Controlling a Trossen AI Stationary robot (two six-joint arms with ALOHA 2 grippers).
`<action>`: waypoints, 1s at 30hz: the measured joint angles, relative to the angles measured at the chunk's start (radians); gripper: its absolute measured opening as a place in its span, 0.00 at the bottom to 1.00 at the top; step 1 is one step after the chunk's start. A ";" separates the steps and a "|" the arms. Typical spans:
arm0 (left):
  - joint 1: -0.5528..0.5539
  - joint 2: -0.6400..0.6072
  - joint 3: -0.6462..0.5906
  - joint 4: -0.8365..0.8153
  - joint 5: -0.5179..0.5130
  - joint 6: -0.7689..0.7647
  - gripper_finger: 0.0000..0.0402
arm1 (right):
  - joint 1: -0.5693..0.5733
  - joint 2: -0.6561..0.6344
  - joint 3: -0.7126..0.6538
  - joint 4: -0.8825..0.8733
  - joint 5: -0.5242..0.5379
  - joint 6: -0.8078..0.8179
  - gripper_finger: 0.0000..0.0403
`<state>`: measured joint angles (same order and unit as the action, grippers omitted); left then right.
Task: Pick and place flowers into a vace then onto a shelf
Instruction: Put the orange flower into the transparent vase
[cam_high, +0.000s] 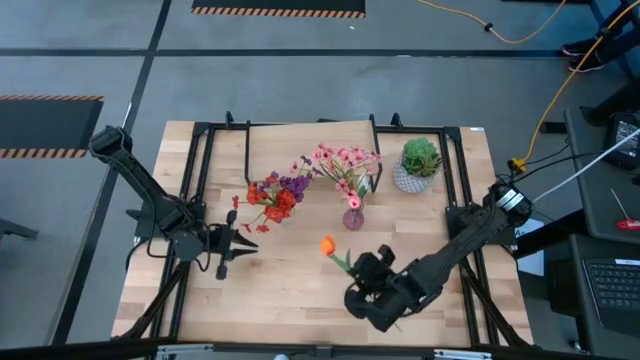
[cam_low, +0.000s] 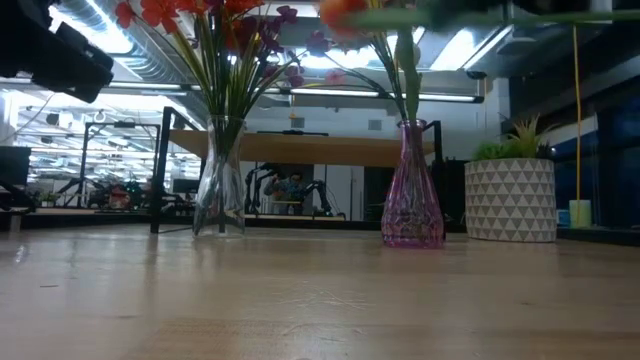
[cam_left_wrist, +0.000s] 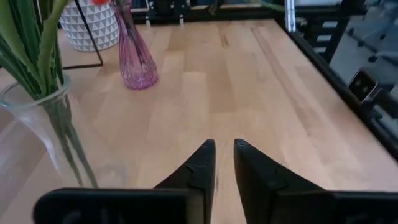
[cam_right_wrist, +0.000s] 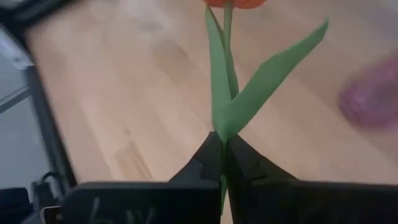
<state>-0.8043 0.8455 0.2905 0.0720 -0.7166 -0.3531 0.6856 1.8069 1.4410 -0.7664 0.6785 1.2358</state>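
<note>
Your right gripper (cam_right_wrist: 224, 152) is closed on the green stem of the orange flower (cam_high: 327, 245) and holds it above the table (cam_high: 290, 290), with the pink vase (cam_high: 353, 218) a little beyond the blossom. Your left gripper (cam_left_wrist: 224, 149) has its fingers slightly apart (nothing between them), just beside the clear vase (cam_left_wrist: 43, 134) of red and purple flowers (cam_high: 278, 195).
</note>
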 joint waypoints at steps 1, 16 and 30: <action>0.000 0.000 0.000 0.013 0.000 0.000 0.15 | 0.000 0.000 0.000 0.036 0.015 -0.056 0.00; 0.000 0.040 0.000 0.186 -0.008 0.013 0.32 | -0.050 -0.004 -0.343 1.131 0.066 -0.925 0.00; 0.028 0.045 0.000 0.524 -0.078 0.271 0.33 | -0.268 -0.011 -0.488 1.750 -0.459 -1.320 0.00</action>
<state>-0.7762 0.8909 0.2905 0.5964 -0.7943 -0.0822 0.4178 1.7962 0.9527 0.9838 0.2193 -0.0845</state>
